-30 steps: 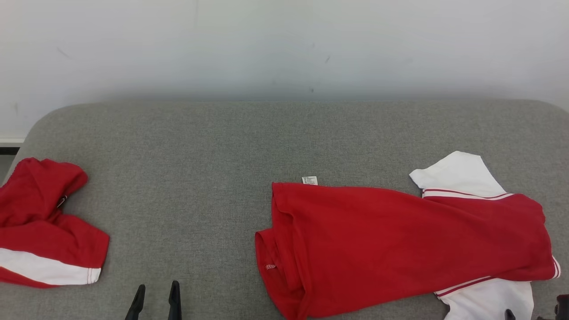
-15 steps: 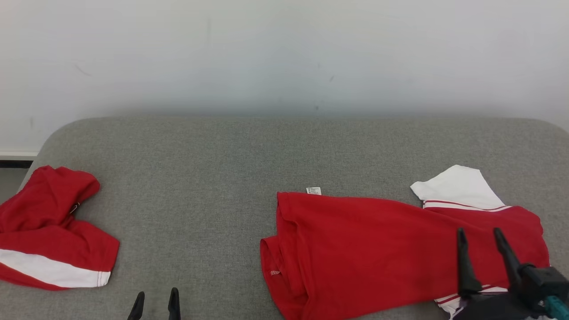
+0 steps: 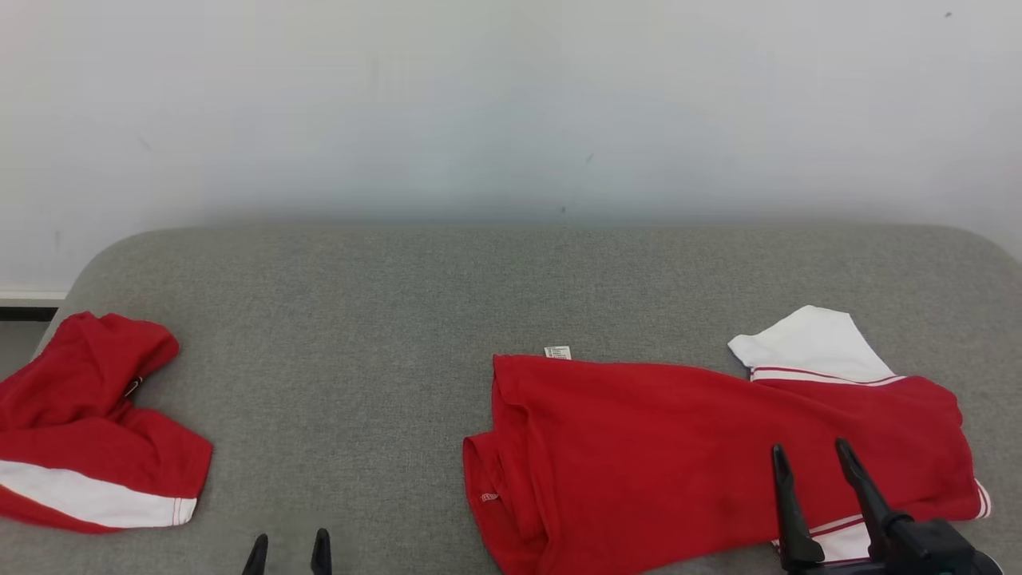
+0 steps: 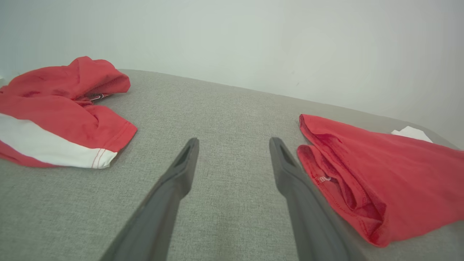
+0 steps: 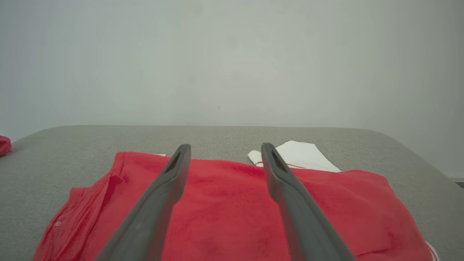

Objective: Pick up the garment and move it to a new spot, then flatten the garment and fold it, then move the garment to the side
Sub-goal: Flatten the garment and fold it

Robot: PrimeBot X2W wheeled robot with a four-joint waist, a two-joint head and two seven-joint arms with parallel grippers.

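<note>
Both grippers stand open and empty, with a red and white shirt (image 3: 679,447) lying on the right half of the grey fabric surface (image 3: 359,319).
The shirt is folded over into a broad red band, with a white sleeve (image 3: 806,343) sticking out at its far right and a small white label (image 3: 557,352) at its far left corner. The right gripper (image 3: 808,446) has its fingers apart over the shirt's near right part, gripping nothing. The left gripper (image 3: 291,537), fingers also apart, sits at the near edge over bare fabric, between the shirt and a second crumpled red and white garment (image 3: 88,431) at the far left. A pale wall (image 3: 511,104) rises behind.
</note>
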